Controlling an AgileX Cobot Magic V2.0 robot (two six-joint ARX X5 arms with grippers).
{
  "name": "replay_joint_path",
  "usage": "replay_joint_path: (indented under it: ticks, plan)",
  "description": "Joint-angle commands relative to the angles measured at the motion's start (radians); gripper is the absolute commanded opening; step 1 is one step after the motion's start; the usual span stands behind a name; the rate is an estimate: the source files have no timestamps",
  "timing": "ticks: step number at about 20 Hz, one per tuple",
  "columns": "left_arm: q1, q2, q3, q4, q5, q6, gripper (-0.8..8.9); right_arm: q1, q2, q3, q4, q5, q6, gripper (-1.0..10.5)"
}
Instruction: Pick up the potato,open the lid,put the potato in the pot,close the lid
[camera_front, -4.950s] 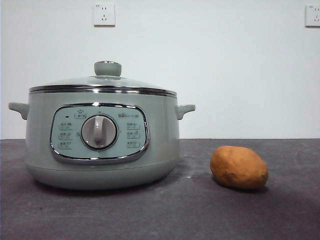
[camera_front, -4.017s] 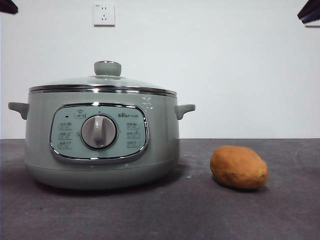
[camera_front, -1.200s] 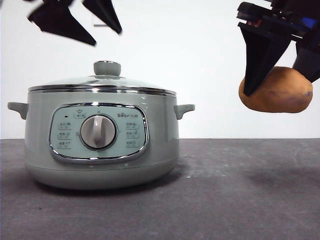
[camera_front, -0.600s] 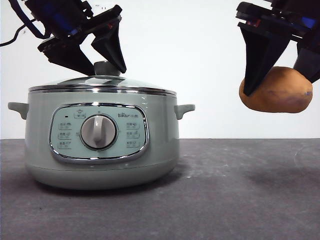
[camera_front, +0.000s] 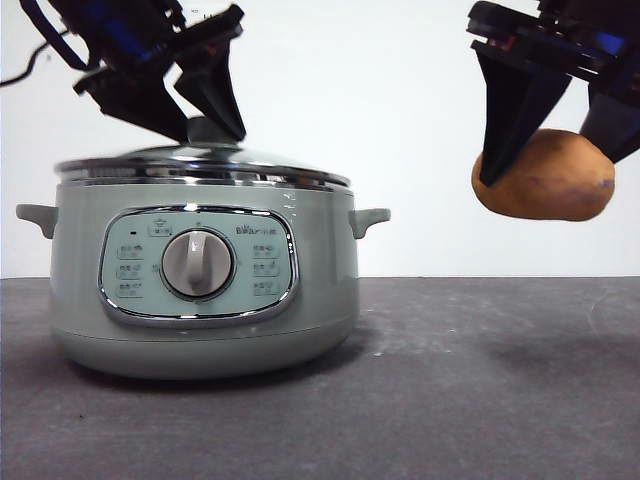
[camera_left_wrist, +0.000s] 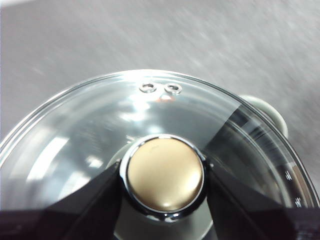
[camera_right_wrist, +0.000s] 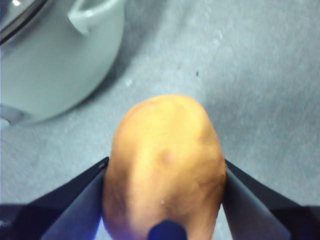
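The pale green pot (camera_front: 200, 300) stands on the left of the table; the right wrist view shows its side (camera_right_wrist: 50, 65). My left gripper (camera_front: 208, 130) comes down from above and is shut on the knob (camera_left_wrist: 165, 172) of the glass lid (camera_front: 200, 165), one jaw pressed against each side. The lid (camera_left_wrist: 90, 135) still covers the pot, its chrome rim just above the pot's edge. At the right, my right gripper (camera_front: 548, 165) is shut on the orange-brown potato (camera_front: 545, 178), which hangs well above the table at about lid height. The potato (camera_right_wrist: 165, 160) sits between the jaws of my right gripper (camera_right_wrist: 165, 170).
The dark grey table (camera_front: 450, 400) runs across the front, with a white wall behind. The pot's right side handle (camera_front: 370, 220) sticks out toward the potato. Open air separates pot and potato.
The left gripper came down and shut on the lid's knob, and the lid's rim has risen slightly. The right gripper lifted the potato off the table and now holds it nearly still.
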Motion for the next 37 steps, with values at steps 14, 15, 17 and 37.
replay_joint_path:
  ticks: [14,15,17,37]
  plan:
    - [0.002,-0.731,0.011,-0.086,-0.203,0.049,-0.08,0.087,0.146,0.349,0.206,-0.21,-0.033,-0.1]
    - [0.002,-0.768,0.011,-0.102,-0.219,0.049,-0.08,0.103,0.193,0.397,0.197,-0.21,-0.045,-0.1]
    - [0.002,-0.82,0.011,-0.131,-0.223,0.049,-0.08,0.13,0.304,0.51,0.158,-0.211,-0.074,-0.1]
    - [0.002,-0.856,0.011,-0.259,-0.27,0.049,-0.08,0.226,1.047,0.993,-0.079,-0.098,-0.293,0.5]
